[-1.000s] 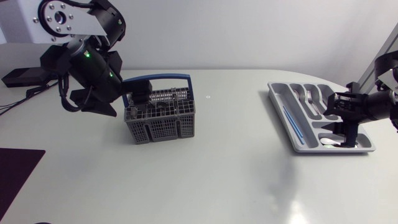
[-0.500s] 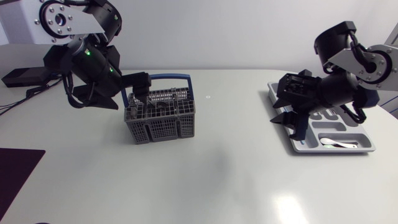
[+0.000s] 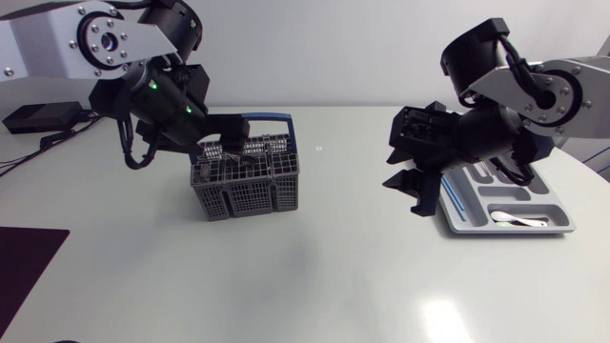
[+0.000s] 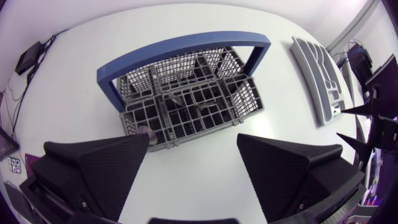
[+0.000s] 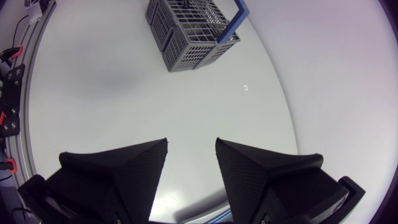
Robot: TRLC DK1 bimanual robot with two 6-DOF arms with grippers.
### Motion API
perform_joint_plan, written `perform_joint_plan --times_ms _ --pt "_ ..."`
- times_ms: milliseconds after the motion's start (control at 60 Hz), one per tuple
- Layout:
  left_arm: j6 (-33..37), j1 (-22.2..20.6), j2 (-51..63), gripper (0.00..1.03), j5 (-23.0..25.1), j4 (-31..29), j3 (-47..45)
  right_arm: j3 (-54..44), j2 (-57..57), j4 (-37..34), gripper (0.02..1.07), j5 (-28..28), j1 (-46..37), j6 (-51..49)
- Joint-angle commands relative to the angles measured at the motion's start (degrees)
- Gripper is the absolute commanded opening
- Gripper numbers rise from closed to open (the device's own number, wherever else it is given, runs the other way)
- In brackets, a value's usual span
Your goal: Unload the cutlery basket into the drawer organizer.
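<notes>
Spreading pale and glossy, the table (image 3: pixel 315 281) carries a grey basket (image 3: pixel 244 183) with a blue handle (image 4: pixel 180 53). The organizer (image 3: pixel 559 229) lies far to the basket's right, well apart. The left gripper (image 4: pixel 193 142) hangs just above the basket, fingers wide and empty. The right gripper (image 5: pixel 191 146), fingers parted a little and empty, hovers between basket and organizer, hiding part of the organizer. The basket's contents are hard to make out. A broad stretch of tabletop runs from the basket to the near edge.

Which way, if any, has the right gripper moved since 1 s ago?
Yes. The right gripper was over the drawer organizer; it is now past the organizer's basket-side edge, over the table, nearer the cutlery basket.
</notes>
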Motion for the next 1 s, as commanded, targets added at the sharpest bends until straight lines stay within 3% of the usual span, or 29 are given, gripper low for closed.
perform_joint_plan --times_ms 0,517,567,617,633,983 --pt "4.0 -1.21 0.93 0.99 -0.47 0.93 -1.74 0.5 1.17 0.31 0.6 0.47 0.95 2.0" --pt "23.87 -3.32 1.89 0.98 -2.93 1.99 -0.07 -0.65 1.09 0.31 0.6 0.38 4.12 3.85" --pt "28.17 -3.41 2.07 0.97 -2.93 1.99 0.46 -0.91 1.09 0.39 0.6 0.38 4.12 3.85" --pt "43.2 -3.67 2.24 0.97 -2.58 1.81 0.63 -1.09 1.09 0.48 0.6 0.38 4.12 3.85" --pt "45.14 -3.76 2.24 0.97 -2.58 1.55 0.81 -1.09 1.09 0.48 0.6 0.38 4.12 3.85" --pt "56.56 -3.23 5.06 0.98 -0.91 1.55 3.36 -2.4 0.82 1.18 0.6 0.12 3.94 3.85"
